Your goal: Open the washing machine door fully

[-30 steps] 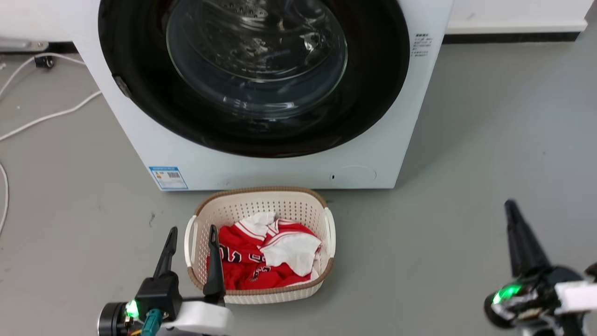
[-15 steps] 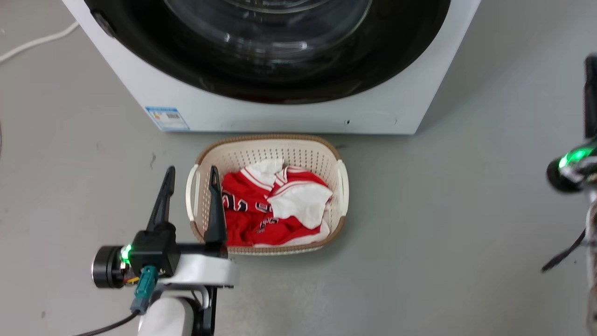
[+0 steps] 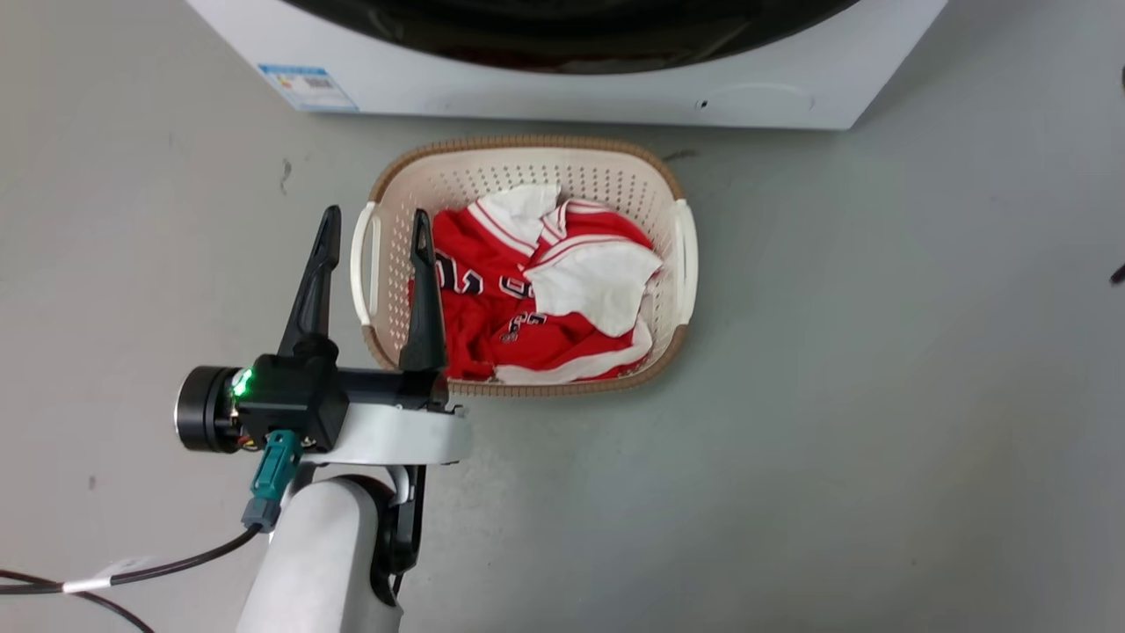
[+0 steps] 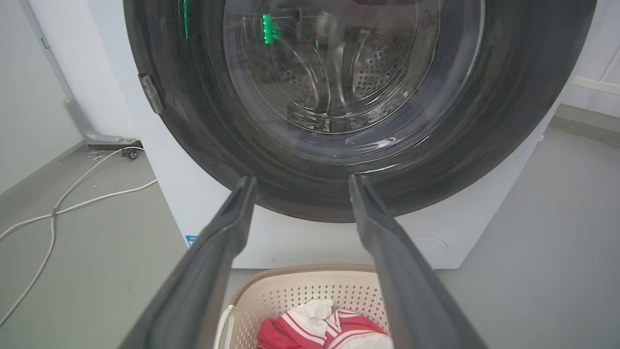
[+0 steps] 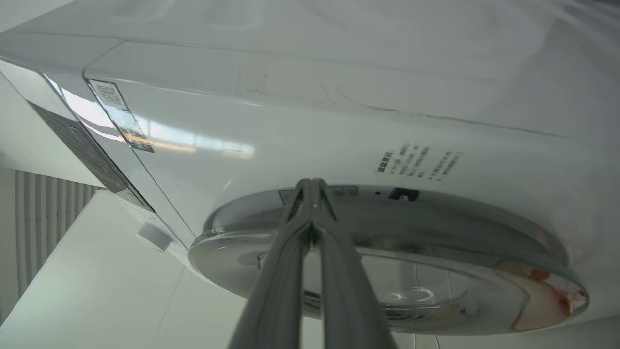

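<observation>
Washing machine door (image 4: 334, 87), shut against the washing machine (image 3: 545, 88).
The right gripper (image 5: 310, 183) has its fingers pressed together on nothing; whether the tips touch the door's chrome rim is unclear. The left gripper (image 3: 377, 214) hangs spread wide and empty above a laundry basket (image 3: 527, 142) of red clothes. This looks like the approach step. Next, the right fingers probably need to catch the rim and pull outward.

floor (image 3: 879, 396): grey, smooth | wall (image 4: 29, 97): white | cable (image 4: 111, 194): white, on floor
</observation>
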Available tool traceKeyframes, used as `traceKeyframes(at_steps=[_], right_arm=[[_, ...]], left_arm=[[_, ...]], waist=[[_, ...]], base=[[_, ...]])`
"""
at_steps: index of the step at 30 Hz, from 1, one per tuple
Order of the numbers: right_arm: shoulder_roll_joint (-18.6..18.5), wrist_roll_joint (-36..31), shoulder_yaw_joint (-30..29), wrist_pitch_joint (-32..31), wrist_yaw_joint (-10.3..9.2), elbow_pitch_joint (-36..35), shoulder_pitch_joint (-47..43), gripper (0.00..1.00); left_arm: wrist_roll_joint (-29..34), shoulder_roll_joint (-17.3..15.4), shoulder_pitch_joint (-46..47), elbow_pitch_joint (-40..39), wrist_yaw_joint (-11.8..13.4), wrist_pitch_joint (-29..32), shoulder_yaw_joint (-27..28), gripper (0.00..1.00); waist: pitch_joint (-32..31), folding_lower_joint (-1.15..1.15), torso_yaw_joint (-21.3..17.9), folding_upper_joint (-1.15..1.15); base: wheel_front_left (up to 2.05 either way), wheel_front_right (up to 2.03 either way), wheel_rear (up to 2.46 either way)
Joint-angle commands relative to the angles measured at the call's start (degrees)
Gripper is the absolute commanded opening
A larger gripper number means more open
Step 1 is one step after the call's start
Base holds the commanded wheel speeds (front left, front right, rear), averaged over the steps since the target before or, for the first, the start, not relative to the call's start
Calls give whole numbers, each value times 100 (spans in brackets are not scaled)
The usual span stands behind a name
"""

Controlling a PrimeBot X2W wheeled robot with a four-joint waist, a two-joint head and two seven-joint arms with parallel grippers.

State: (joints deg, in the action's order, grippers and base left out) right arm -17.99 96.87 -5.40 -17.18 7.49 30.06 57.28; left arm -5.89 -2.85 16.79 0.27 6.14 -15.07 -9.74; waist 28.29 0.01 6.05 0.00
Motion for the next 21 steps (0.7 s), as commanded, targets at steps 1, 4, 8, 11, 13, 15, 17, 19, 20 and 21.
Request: traceKeyframes(at_steps=[1, 4, 8, 11, 13, 15, 17, 19, 20, 21], right_arm=[[-70, -82, 67, -43, 0, 83, 205, 0], [-169, -275, 310, -168, 0, 382, 640, 0], [-209, -491, 589, -337, 0, 703, 1087, 0], [-157, -582, 727, -413, -1, 875, 1291, 0], [-144, -648, 812, -470, -1, 953, 1376, 0], [-105, -684, 906, -558, -1, 1006, 1400, 0], [-58, -729, 1001, -657, -1, 1021, 1391, 0], [-22, -699, 1026, -728, 0, 1009, 1352, 0], [-14, -673, 1036, -777, 0, 990, 1315, 0], [-7, -661, 1045, -825, 0, 967, 1270, 0]], left_arm=[[-39, -4, 95, -21, 37, -16, -30, 100], [-113, -4, 198, -31, 88, -16, -115, 100], [-218, -4, 272, -43, 152, -16, -207, 100], [-267, -5, 276, -40, 190, -16, -234, 100], [-290, -3, 298, -31, 202, -16, -261, 100], [-306, -4, 303, -20, 211, -16, -274, 100], [-326, -4, 310, -12, 227, -16, -278, 100], [-324, -4, 313, -1, 236, -16, -266, 100], [-318, -4, 309, 7, 239, -16, -261, 100], [-316, -4, 299, 15, 234, -16, -249, 100]], waist=[[196, -1, 122, 0], [356, -1, 230, 0], [506, -1, 359, 0], [553, -1, 423, 0], [579, -1, 464, 0], [588, -1, 496, 0], [585, -1, 520, 0], [568, -1, 529, 0], [551, -1, 528, 0], [527, -1, 523, 0]], base=[[0, 0, 0], [0, 0, 0], [0, 0, 0], [0, 0, 0], [0, 0, 0], [0, 0, 0], [0, 0, 0], [0, 0, 0], [0, 0, 0], [0, 0, 0]])
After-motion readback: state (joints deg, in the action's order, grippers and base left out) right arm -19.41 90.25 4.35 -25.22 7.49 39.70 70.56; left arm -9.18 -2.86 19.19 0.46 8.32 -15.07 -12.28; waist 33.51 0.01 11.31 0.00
